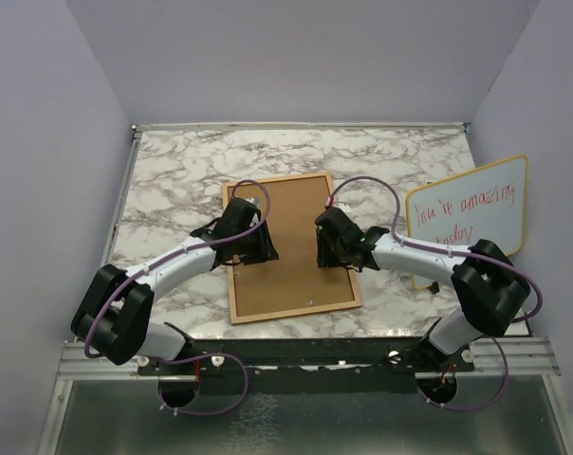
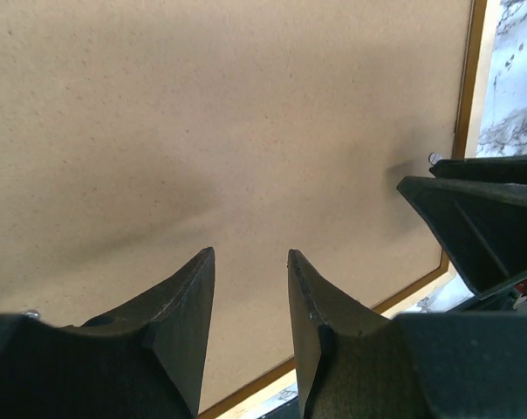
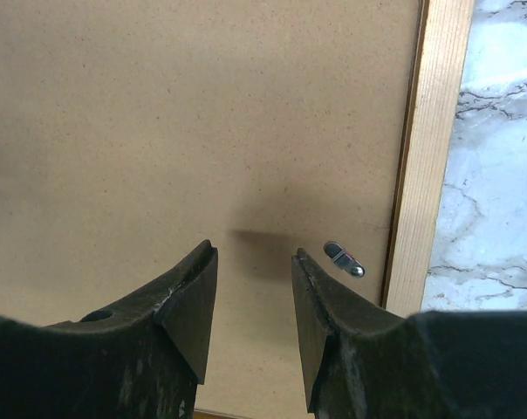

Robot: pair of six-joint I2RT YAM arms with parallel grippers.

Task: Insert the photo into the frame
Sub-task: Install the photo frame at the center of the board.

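The frame [image 1: 291, 284] lies flat in the middle of the marble table, its brown back board up and its thin orange-brown rim [image 1: 277, 178] around it. The photo is out of view. My left gripper [image 1: 264, 248] hovers over the board's left side, open with nothing between its fingers [image 2: 250, 253]. My right gripper [image 1: 322, 248] hovers over the right side, also open and empty [image 3: 253, 247]. In the right wrist view a small metal tab [image 3: 344, 258] sits on the board just inside the rim [image 3: 438, 131]. The left wrist view shows the board [image 2: 246, 113] and the right gripper's black body [image 2: 482, 218].
A yellow-rimmed whiteboard [image 1: 471, 213] with red handwriting leans at the table's right edge, behind the right arm. Purple walls enclose the table on three sides. Marble surface [image 1: 173, 180] shows around the frame.
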